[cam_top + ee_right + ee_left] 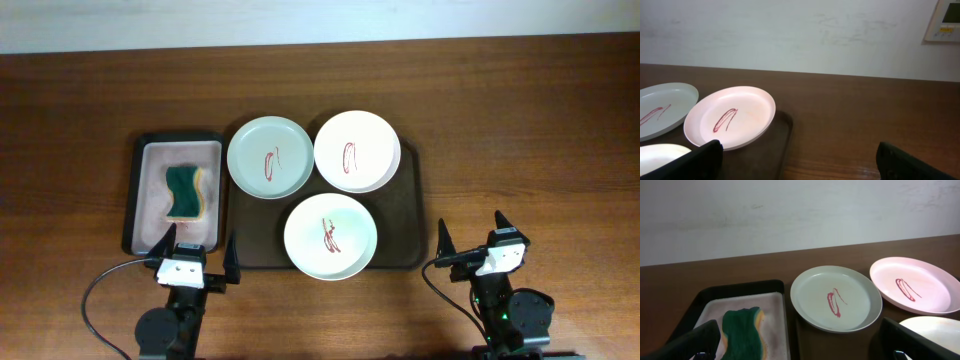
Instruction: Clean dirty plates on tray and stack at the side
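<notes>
Item 1. Tray (408, 225): dark brown, rectangular, rounded corners, raised rim; lies at table centre and holds all three plates.

Item 2. Pale green plate (270, 158): far-left part of the tray, its edge overhanging the tray's left rim; red smear at centre.

Item 3. Rear white plate (356, 151): far-right part of the tray, just beside the pale green plate (contact cannot be told); red loop-shaped smear at centre; looks pinkish in both wrist views.

Item 4. Front white plate (331, 237): near side of the tray, below and between the other two, its edge reaching over the near rim; red streaks at centre.

Item 5. Small black-rimmed tray (140, 200): pinkish floor, just left of the brown tray.

Item 6. Sponge (187, 192): green top over a yellow layer, wavy outline, lying flat in the small tray.

Item 7. Left gripper (199, 250): at the near table edge, in front of the small tray; fingers spread wide, nothing between them.

Item 8. Right gripper (472, 232): at the near edge, just right of the brown tray, over bare wood; fingers spread wide, holding nothing.

Item 9. Table (540, 120): dark wood grain, running back to a pale wall (790, 30).

Item 10. Wall panel (944, 21): small and cream-coloured, upper right corner of the right wrist view
</notes>
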